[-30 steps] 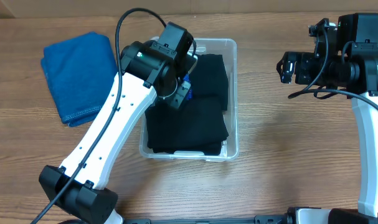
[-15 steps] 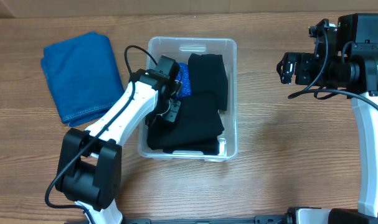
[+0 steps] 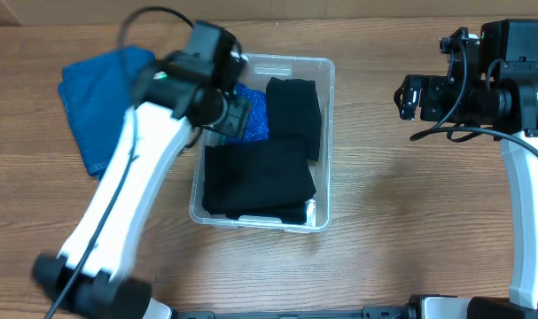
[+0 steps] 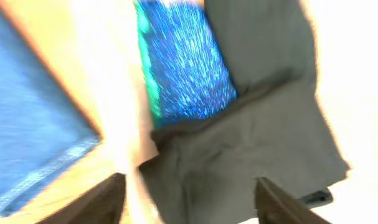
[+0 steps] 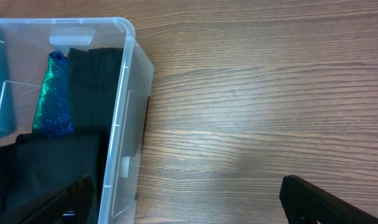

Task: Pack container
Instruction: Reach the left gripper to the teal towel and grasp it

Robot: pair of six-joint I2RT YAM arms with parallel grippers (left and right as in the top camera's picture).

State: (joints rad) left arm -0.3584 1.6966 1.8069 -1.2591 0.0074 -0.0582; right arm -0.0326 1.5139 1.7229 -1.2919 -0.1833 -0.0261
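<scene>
The clear plastic container (image 3: 323,142) sits mid-table, holding folded black clothes (image 3: 260,177) and a sparkly blue-green cloth (image 3: 253,115). My left gripper (image 3: 233,106) hovers over the container's left rim, open and empty; its blurred wrist view shows the blue sparkly cloth (image 4: 185,62) and black cloth (image 4: 251,149) between the spread fingers (image 4: 192,202). My right gripper (image 3: 409,96) is raised at the far right, open and empty; its fingers (image 5: 189,199) frame bare wood beside the container (image 5: 129,118).
A folded blue cloth (image 3: 96,97) lies on the wooden table left of the container, partly under my left arm; it also shows in the left wrist view (image 4: 27,118). Bare wood lies between the container and the right arm.
My left arm has moved slightly left and toward the back over the container. The blue sparkly cloth stays inside. The container has shifted slightly toward the front left. The right arm has not moved.
</scene>
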